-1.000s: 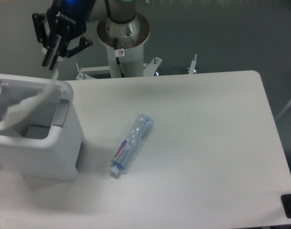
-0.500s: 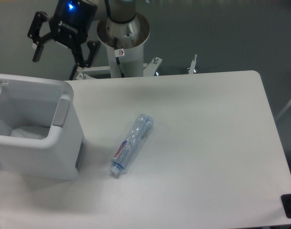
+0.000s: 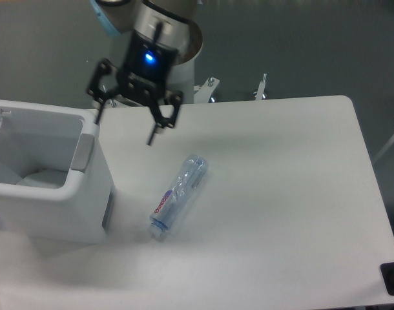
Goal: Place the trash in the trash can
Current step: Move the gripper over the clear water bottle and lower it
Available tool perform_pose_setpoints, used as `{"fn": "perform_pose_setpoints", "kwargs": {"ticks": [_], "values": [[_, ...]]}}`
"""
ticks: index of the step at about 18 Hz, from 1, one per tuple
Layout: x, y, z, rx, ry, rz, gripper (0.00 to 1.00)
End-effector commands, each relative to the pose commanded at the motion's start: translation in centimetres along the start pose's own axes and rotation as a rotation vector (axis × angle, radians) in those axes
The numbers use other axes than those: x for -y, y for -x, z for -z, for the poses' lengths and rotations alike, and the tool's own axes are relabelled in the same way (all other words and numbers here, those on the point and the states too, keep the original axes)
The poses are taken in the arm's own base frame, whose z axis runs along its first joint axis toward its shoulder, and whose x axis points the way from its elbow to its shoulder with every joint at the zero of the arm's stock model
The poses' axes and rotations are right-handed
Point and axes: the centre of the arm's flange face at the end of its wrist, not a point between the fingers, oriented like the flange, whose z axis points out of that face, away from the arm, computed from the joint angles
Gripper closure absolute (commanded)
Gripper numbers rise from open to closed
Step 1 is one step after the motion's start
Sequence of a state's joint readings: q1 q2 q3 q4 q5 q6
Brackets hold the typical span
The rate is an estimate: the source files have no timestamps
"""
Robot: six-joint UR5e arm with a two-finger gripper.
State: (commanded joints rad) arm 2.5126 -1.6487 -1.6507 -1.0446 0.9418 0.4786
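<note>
One piece of the trash, the wrapper [image 3: 39, 178], lay at the bottom of the bin [image 3: 68, 194], where a second earlier it had hung from the gripper [image 3: 124, 126] over the rim. The gripper had since swung away from above the bin and out over the table [image 3: 281, 194], its jaws spread wide and empty, near the bin's right wall. The bottle [image 3: 179, 194] lay on its side just right of the bin, untouched. I judged half the job done, with the arm heading for the bottle.
</note>
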Motion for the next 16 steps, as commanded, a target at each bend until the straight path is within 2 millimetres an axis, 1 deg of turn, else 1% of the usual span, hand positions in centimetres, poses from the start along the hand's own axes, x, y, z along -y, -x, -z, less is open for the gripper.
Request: {"fn": "perform_pose_setpoints", "kwargs": {"ticks": [1,3,6,9,11,13,14,16], "values": [[0.1,1.1,-1.0,0.005,0.017,-0.003,0.00],[-0.7,2.8,-2.9,0.028,0.070,-0.036,0.00],[-2.2,4.7,-5.7,0.063,0.154,-0.044,0.00],[-3.1,6.6,-8.5,0.075,0.221,-0.047,0.00],[-3.1,6.8,-11.2,0.085,0.276,-0.058,0.00],[-3.1,6.7,-13.7,0.113,0.341,-0.082,0.00],[-3.4,6.5,-14.8,0.121,0.371,-0.092,0.00],[-3.9,6.5,-16.5,0.122,0.411,-0.095,0.00]]}}
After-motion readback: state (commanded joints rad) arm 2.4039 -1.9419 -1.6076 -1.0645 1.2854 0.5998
